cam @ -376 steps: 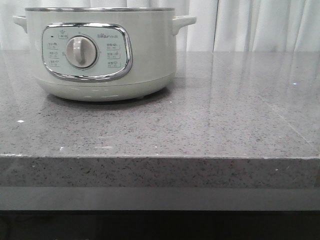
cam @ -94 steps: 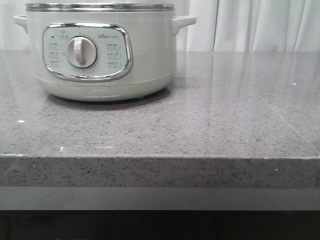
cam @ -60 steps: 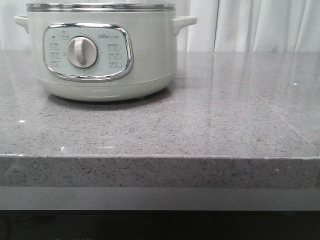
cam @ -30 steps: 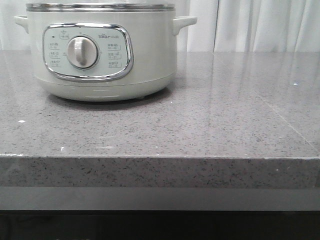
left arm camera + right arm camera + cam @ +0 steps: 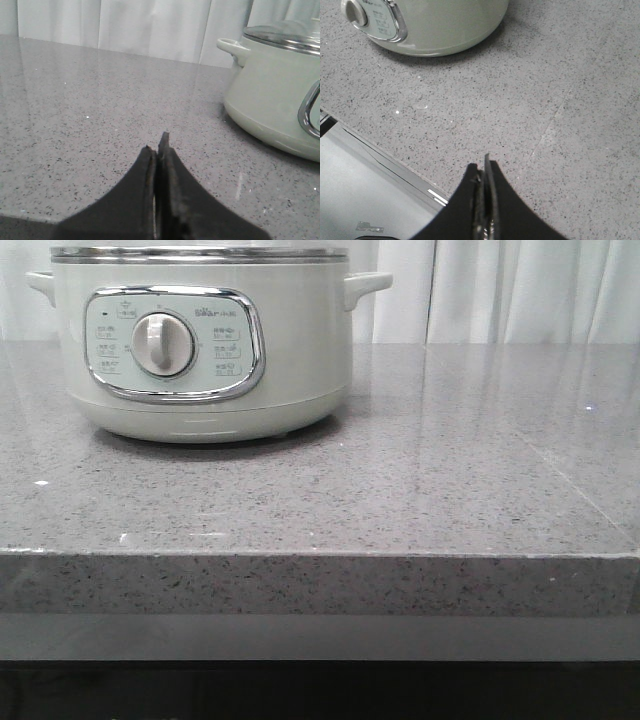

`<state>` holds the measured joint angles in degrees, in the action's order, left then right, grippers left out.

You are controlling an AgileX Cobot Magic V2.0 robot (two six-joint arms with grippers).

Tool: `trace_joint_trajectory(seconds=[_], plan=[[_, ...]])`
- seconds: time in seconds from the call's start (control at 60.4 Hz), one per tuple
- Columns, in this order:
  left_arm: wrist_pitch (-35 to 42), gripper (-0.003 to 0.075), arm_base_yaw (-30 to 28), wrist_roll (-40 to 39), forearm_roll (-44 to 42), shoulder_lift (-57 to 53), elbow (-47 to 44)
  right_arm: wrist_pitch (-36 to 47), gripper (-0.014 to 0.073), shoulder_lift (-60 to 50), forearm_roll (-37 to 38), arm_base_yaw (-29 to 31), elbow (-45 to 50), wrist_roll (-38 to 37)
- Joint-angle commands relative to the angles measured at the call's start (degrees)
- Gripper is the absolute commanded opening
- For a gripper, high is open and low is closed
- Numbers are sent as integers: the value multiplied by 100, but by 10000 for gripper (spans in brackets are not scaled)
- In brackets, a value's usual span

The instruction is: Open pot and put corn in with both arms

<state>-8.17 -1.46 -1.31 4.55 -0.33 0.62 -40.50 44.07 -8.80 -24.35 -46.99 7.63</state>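
The pale cream-green pot (image 5: 200, 350) stands at the back left of the grey speckled counter, its dial and chrome-framed panel facing me. A lid with a steel rim sits on it. It also shows in the left wrist view (image 5: 280, 95) and the right wrist view (image 5: 430, 25). My left gripper (image 5: 159, 145) is shut and empty, low over the counter beside the pot. My right gripper (image 5: 482, 167) is shut and empty, above the counter near its front edge. Neither arm shows in the front view. The corn is out of view.
The grey stone counter (image 5: 420, 480) ends in a front edge (image 5: 320, 555) with a drop below it. White curtains (image 5: 500, 290) hang behind. The right wrist view shows the counter edge and a lighter floor (image 5: 360, 190) beneath.
The pot has stayed in the same place. A lid with steel rim now sits on it, where it was open 6 seconds ago.
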Motion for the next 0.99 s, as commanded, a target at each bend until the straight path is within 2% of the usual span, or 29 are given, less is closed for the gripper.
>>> trace_joint_trajectory(seconds=[0.0, 0.05, 0.348, 0.977], plan=[[711, -20, 50, -13, 66, -101, -53, 391, -67, -14, -62, 42, -149, 20], [920, -20, 50, -13, 66, -101, -191, 391, -67, -14, -62, 42, -149, 20], [817, -20, 242, -13, 66, -90, -173, 349, -67, -14, -62, 42, -149, 20], [817, -20, 242, -13, 66, -90, -173, 349, -67, -14, -62, 42, -149, 20]])
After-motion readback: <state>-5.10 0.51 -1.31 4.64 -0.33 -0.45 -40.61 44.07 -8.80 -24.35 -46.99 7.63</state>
